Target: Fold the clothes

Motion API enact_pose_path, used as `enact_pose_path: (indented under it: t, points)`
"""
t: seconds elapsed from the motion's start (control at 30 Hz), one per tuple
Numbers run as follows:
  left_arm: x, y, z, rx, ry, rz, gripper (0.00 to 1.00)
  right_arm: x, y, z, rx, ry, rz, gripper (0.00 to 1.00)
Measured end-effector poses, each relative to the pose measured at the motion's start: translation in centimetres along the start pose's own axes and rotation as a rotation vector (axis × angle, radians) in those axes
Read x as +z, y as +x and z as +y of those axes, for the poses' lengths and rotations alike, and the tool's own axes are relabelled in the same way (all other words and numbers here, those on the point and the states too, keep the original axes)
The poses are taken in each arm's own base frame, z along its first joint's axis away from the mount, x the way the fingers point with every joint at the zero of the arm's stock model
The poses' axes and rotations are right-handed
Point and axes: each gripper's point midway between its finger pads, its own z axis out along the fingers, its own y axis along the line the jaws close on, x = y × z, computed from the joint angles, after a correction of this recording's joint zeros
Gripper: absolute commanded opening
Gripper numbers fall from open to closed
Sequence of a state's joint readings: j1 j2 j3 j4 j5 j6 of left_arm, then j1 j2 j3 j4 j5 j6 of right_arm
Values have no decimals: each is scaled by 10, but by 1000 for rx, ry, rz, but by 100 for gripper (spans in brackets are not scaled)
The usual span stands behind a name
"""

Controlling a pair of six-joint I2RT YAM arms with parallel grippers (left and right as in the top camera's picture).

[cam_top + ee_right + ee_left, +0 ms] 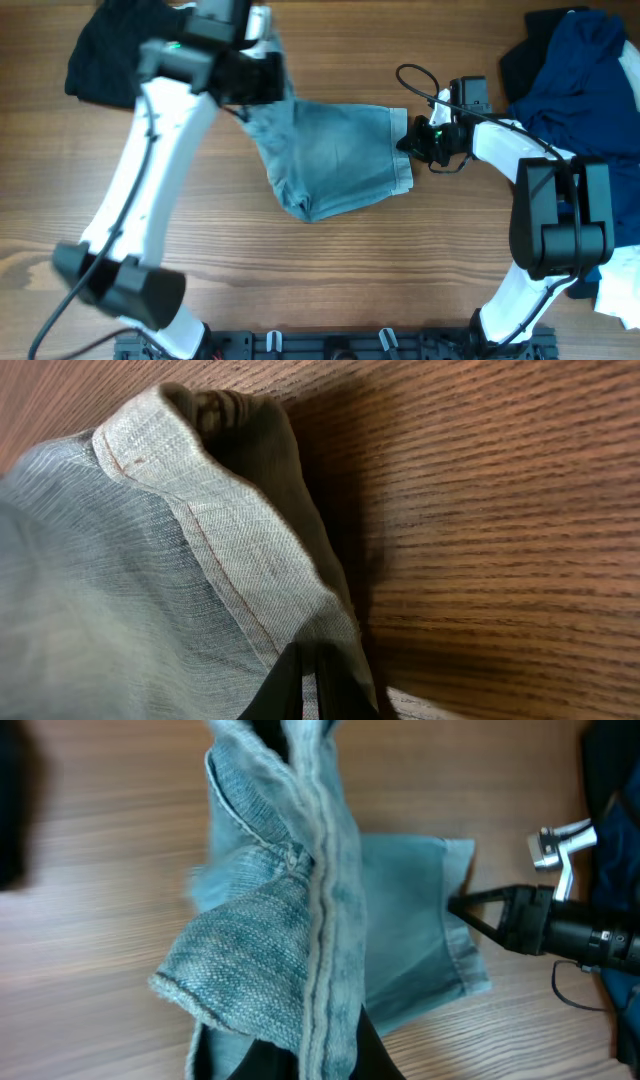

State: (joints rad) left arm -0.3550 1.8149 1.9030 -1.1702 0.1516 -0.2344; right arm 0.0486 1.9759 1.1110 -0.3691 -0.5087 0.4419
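Clamping pale denim jeans (335, 155): left hand (250, 100) and right hand (405, 139), opposite ends.

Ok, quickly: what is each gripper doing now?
Left gripper: closed, holding the jeans.
Right gripper: closed, holding the hem of the jeans.

Jeans (340, 160) at centre, pile (580, 70) right, garment (100, 55) left

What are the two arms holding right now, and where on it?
The pale jeans: left gripper pinches the bunched seam at one end, right gripper pinches the stitched hem at the other.
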Motion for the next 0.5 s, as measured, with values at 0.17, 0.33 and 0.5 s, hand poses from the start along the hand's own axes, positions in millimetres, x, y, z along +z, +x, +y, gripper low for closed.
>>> enact_pose_path:
  t: [0.17, 0.33, 0.5]
  points:
    - [87, 21, -51, 74, 47, 116, 5, 0, 0, 0, 3, -2, 1, 7]
    - [162, 54, -76, 74, 48, 226, 7, 0, 0, 0, 3, -3, 1, 7]
    - [188, 60, -86, 64, 67, 233, 23, 0, 0, 0, 3, -3, 2, 7]
